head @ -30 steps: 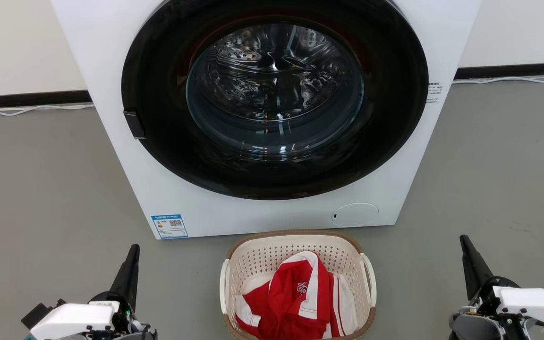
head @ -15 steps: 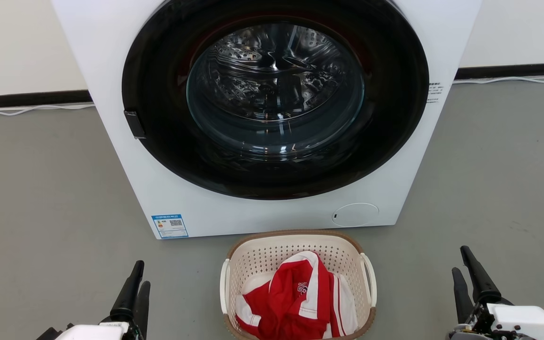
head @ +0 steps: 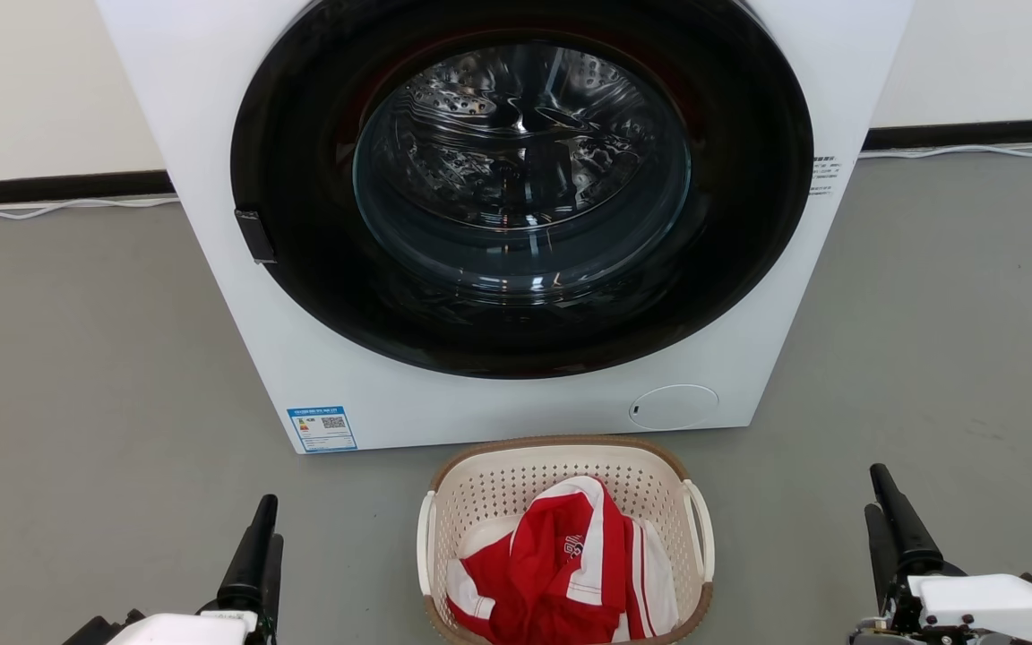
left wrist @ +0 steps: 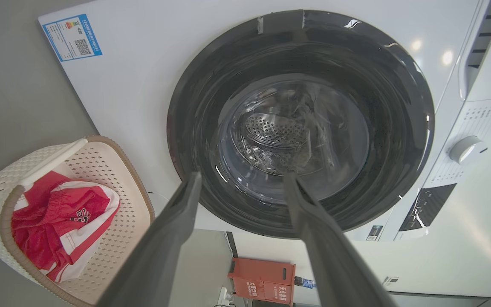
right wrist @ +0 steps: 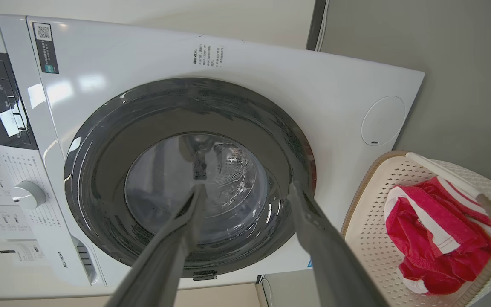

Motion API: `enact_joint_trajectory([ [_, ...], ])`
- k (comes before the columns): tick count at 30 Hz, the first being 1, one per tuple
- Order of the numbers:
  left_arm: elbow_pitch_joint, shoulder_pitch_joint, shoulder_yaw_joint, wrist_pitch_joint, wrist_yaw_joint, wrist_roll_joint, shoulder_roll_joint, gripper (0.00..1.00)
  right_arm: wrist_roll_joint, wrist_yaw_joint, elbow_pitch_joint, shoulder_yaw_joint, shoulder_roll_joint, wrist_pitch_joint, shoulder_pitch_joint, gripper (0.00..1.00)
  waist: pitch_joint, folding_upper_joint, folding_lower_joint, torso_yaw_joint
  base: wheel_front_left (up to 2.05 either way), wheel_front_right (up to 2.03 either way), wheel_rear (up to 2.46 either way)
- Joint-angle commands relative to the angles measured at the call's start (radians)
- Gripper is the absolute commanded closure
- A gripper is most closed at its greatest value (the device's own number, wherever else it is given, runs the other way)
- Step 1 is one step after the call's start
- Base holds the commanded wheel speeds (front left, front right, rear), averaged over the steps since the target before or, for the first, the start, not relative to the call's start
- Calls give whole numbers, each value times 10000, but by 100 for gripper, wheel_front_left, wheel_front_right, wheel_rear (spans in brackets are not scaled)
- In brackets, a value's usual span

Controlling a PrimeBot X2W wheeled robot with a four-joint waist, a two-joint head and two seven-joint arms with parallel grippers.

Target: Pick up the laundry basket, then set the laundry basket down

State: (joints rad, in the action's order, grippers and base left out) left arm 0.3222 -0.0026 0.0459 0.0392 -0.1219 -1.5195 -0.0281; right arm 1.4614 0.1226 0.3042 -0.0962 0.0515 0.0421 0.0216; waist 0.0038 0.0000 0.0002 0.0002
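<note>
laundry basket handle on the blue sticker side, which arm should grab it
Left, probably: the left claw stands open on that handle's side, while the right claw sits across the laundry basket by the other handle.

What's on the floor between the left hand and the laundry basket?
Nothing. In the head view, bare grey floor lies between the left hand and the laundry basket.

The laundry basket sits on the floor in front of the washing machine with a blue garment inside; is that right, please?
Not quite: the garment in the laundry basket is red and white, not blue, as the head view shows. The rest is right.
</note>
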Motion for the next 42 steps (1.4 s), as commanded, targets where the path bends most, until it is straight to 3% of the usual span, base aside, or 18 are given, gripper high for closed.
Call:
enact_joint_trajectory([
  [1,-253,-353,13,-71,15,214,-71,0,-276,20,-313,22,114,-145,262,0,2,0,-2,1,0,0,0],
  [30,-606,-429,-410,-936,601,3858,-115,0,-5398,38,-704,390,321,-996,315,0,54,0,-2,-58,0,0,0],
  [42,-696,-433,-588,-1264,858,5183,-132,0,-6990,45,-778,573,472,-1319,336,0,72,0,-2,-72,0,0,0],
])
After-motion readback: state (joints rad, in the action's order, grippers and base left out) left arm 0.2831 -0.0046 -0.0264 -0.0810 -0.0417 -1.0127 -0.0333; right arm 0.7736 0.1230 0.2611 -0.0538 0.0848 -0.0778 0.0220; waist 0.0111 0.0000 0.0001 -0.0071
